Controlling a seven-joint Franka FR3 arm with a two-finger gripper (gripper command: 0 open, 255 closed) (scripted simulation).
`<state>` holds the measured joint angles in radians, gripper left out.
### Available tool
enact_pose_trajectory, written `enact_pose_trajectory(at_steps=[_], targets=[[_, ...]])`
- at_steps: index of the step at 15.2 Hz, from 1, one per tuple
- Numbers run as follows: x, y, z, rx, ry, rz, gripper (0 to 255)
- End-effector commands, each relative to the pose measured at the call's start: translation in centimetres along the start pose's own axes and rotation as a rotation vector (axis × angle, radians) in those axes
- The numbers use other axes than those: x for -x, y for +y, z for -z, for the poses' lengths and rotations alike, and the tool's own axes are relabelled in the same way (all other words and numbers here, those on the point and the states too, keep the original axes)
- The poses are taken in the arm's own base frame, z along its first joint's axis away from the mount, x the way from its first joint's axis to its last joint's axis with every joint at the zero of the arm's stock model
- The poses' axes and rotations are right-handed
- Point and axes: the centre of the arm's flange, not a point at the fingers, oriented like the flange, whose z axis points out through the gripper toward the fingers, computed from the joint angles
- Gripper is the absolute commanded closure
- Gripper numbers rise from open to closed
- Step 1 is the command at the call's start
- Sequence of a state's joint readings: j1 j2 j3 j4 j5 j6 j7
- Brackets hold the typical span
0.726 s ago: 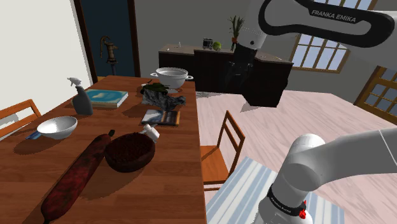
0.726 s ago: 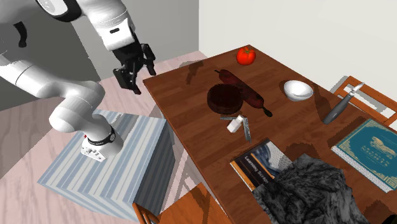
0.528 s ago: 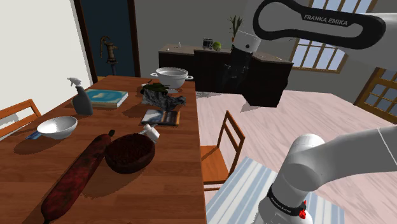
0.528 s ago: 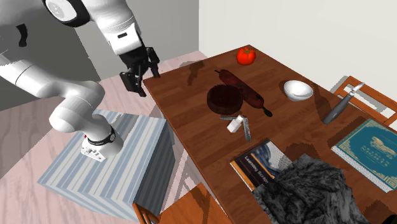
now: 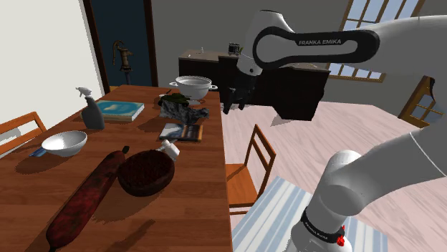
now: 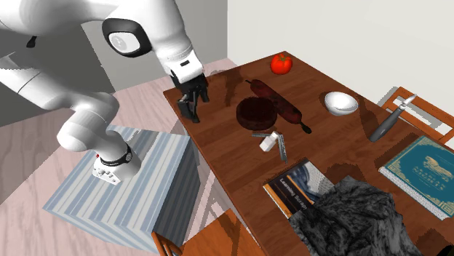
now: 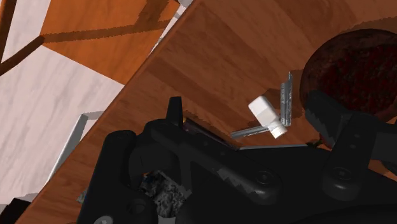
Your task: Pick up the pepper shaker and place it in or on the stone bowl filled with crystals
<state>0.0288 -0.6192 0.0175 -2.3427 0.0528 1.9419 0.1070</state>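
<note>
The hand (image 6: 193,109) hangs above the worktop's (image 6: 218,138) near edge, at about 9 o'clock from the dark bowl (image 6: 257,113) in the second exterior view. Its fingers stand wide apart and hold nothing, probably spread ready to straddle the target. The white pepper shaker (image 6: 271,141) lies tipped on its side on the wood, at roughly 5 o'clock from the bowl and just beside its rim, touching a thin grey utensil (image 7: 286,95). Because the shaker lies flat, I judge the fingers should close across its short body. The bowl is so near that the carry afterwards would be brief.
</note>
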Motion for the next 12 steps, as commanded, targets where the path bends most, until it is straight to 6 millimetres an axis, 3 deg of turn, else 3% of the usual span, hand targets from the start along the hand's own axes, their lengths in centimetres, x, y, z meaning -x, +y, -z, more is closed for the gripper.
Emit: enact_pose_trajectory(at_steps=[1,12], targets=[[-1.3,-1.0,-2.2,0.001,0.011,0.028,0],[-8.8,-6.1,-13.1,0.008,0.059,0.178,0]])
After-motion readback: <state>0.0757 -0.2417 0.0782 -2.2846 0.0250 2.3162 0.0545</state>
